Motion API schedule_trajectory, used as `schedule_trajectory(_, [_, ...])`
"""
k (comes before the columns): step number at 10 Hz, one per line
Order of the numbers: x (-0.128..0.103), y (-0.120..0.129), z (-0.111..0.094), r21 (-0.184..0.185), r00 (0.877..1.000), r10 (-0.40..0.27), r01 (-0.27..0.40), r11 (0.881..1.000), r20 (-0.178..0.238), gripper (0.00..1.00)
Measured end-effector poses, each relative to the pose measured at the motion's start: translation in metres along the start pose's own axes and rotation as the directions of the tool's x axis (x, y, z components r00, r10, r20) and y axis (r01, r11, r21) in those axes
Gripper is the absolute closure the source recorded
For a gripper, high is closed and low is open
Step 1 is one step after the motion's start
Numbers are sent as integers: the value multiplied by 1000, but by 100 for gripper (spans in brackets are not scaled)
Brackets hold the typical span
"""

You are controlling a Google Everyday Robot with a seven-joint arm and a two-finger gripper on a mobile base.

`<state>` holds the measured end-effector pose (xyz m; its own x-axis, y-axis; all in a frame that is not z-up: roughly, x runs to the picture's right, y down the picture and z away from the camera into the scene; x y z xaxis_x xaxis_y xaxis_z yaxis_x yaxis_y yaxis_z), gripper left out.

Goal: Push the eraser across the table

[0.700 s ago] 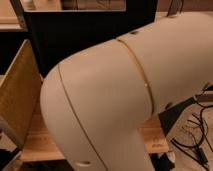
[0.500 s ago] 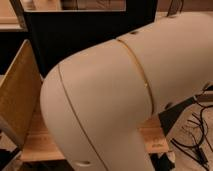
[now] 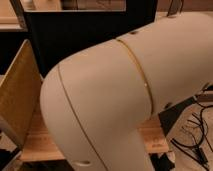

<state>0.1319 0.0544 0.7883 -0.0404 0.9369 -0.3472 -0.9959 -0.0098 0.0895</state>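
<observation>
A smooth, rounded white plastic arm shell (image 3: 115,100) with a thin gold seam filled the view, hiding gripper and eraser; the gripper's state could not be told. Strips of light plank-wood table (image 3: 40,147) showed beneath.

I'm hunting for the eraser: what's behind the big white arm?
Strips of the light wooden tabletop, a dark upright panel, a leaning light wood board and black cables show; the white arm covers the rest. Neither eraser nor gripper shows.
</observation>
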Motion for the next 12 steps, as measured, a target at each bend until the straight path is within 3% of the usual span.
schedule_trajectory(7, [0, 0, 0, 0, 1000, 0, 0, 1000, 0, 21])
schedule_trajectory(12, [0, 0, 0, 0, 1000, 0, 0, 1000, 0, 68])
